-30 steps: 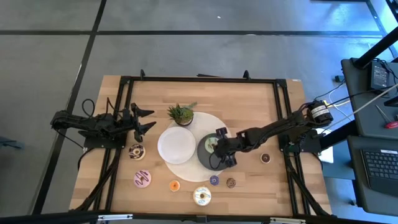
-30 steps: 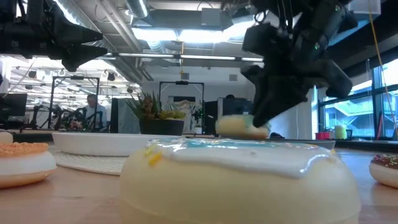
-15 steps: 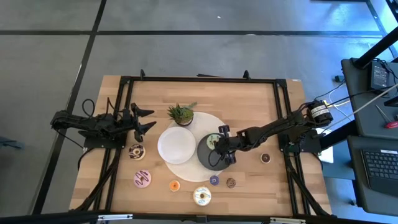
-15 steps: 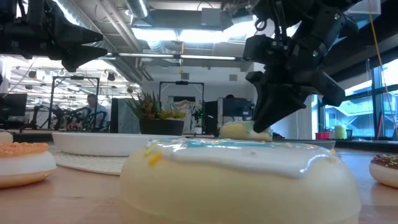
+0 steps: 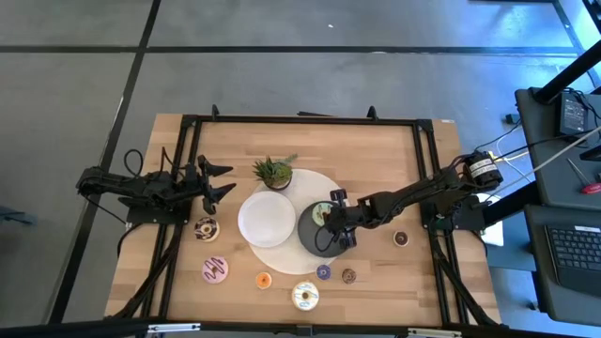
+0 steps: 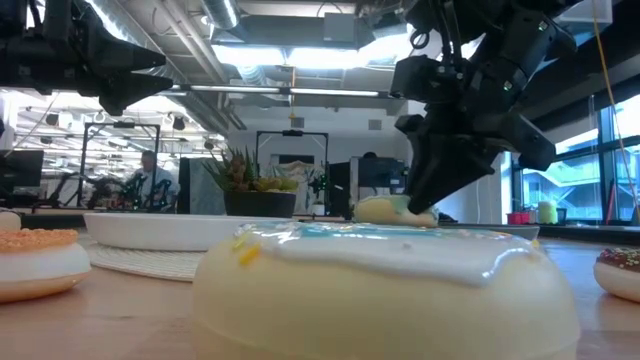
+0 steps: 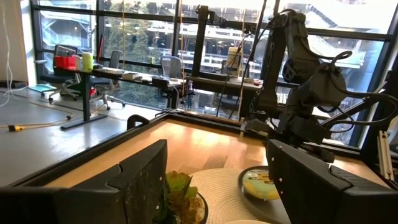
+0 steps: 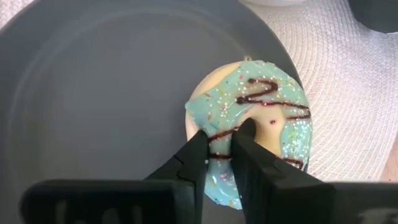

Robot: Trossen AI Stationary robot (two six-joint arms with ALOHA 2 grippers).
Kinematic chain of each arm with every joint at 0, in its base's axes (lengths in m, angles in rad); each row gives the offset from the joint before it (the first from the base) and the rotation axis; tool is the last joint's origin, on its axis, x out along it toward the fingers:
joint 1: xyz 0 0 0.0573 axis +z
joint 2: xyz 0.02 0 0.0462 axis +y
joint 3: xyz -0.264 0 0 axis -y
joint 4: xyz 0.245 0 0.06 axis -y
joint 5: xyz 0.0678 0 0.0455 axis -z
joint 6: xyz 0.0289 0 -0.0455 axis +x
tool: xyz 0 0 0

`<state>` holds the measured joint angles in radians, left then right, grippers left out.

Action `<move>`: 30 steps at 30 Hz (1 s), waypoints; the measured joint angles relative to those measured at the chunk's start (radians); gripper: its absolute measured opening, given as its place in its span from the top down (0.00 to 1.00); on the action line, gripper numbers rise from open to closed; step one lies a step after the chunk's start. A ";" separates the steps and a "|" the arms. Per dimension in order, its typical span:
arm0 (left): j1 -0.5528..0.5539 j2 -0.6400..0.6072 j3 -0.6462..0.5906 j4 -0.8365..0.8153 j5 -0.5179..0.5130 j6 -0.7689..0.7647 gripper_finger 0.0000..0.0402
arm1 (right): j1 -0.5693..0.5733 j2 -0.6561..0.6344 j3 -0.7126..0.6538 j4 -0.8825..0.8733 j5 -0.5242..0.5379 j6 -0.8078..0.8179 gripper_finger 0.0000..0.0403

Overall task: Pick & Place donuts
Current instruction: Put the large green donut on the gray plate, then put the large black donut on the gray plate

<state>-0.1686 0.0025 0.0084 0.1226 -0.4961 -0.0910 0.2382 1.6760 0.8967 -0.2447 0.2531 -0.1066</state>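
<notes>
The right tool (image 8: 219,152) is down on the grey plate (image 8: 93,93), its fingers close together across the ring of the green donut (image 8: 252,134), one tip in the hole; whether they grip it or have let go I cannot tell; the donut lies flat on the plate, near the rim that borders the woven mat (image 8: 348,74); the left tool (image 5: 218,179) hangs wide and empty at the surface's left edge (image 5: 141,272), beside the plant (image 5: 272,172); the white plate (image 5: 266,218) sits left of the grey plate, on the near side of the plant; along the near side lie the sprinkled donut (image 5: 206,228), pink (image 5: 216,270), orange (image 5: 264,280), white (image 5: 304,297), purple (image 5: 323,272) and two brown ones (image 5: 348,276) (image 5: 401,238).
</notes>
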 joint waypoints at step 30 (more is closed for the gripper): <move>0.000 0.000 0.000 0.000 0.000 0.000 0.33 | -0.010 -0.156 0.063 -0.331 0.005 0.051 0.64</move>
<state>-0.1684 0.0025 0.0086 0.1230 -0.4965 -0.0910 0.2282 1.5201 0.9592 -0.5761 0.2581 -0.0560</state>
